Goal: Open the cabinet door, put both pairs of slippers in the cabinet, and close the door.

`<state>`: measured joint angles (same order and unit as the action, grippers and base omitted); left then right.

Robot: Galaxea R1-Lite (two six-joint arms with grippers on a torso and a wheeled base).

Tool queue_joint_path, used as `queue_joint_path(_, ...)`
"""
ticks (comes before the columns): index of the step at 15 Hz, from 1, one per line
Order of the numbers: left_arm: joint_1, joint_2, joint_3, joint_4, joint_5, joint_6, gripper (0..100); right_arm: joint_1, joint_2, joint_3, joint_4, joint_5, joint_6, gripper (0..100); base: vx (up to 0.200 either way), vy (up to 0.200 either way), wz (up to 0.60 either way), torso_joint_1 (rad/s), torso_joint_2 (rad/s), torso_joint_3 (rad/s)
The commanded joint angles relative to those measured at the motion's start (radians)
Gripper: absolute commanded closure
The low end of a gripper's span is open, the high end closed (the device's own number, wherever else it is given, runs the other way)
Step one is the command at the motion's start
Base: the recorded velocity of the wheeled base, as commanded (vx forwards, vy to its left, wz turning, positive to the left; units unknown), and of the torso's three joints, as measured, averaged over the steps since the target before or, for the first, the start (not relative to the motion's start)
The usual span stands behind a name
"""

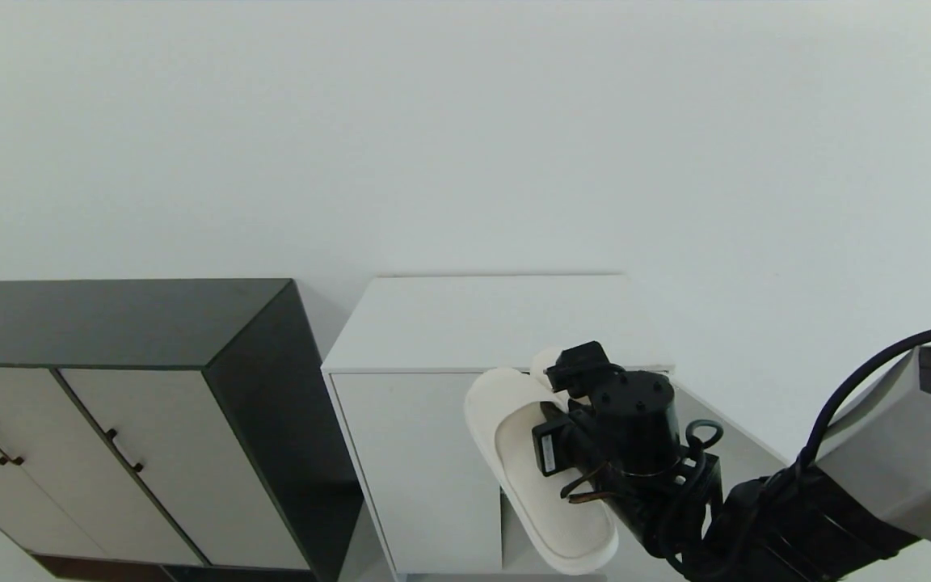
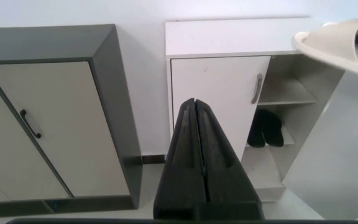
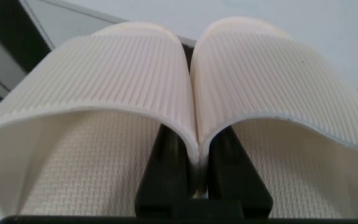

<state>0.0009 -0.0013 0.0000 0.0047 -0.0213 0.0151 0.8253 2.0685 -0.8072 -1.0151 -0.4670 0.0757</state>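
a plain white wall (image 1: 433,121) is filling the back of the room. two cabinets are standing against it: a dark cabinet (image 1: 110,323) on the left and a white cabinet (image 1: 498,323) just beside it. in the left wrist view the right half of the white cabinet is standing open, with its door (image 2: 340,143) swung out to the side. a dark pair (image 2: 266,127) of slippers is lying on one of the shelves (image 2: 284,96) inside.

the cream slippers (image 1: 546,501) are being held up in the air by the right gripper (image 1: 553,446), just in front of the white cabinet. their two inner sides are being pinched together between the fingers (image 3: 166,180), so both are being carried as one. their long side is slanting from near the cabinet's top edge down toward the floor, not pointing into the cabinet.

the left gripper (image 2: 196,143) is being seen with its fingers pressing together and nothing between them. it is facing the shut half of the white cabinet from farther back, so the right arm is being judged the nearer one.

the open shelves are lying lower than the slippers and behind them. it is being judged that the slippers need to be brought down and tipped until their long side is pointing in. the cabinet's top edge, the shut half on the left and the open door on the right are the edges to be kept away from. the shelf above the dark pair is looking bare.
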Motion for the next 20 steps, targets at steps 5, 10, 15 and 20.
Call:
queue_joint_path(5, 0.001, 0.001, 0.000, 0.000, 0.000, 0.000, 100, 0.000, 0.010, 0.031, -0.068, -0.036, -0.010, 100, 0.000, 0.000, 0.00, 0.000, 0.00, 0.000)
queue_joint_path(10, 0.001, 0.001, 0.000, 0.000, 0.000, 0.000, 100, -0.011, -0.004, 0.071, -0.095, -0.041, -0.007, 100, 0.000, 0.000, 0.00, 0.000, 0.00, 0.000)
queue_joint_path(15, 0.001, 0.001, 0.000, 0.000, 0.000, 0.000, 100, -0.026, 0.025, 0.134, -0.177, -0.073, -0.007, 100, 0.000, 0.000, 0.00, -0.016, 0.03, 0.019)
queue_joint_path(20, 0.001, 0.001, 0.000, 0.000, 0.000, 0.000, 100, -0.038, 0.024, 0.140, -0.192, -0.073, -0.008, 100, 0.000, 0.000, 0.00, -0.148, 0.33, 0.178)
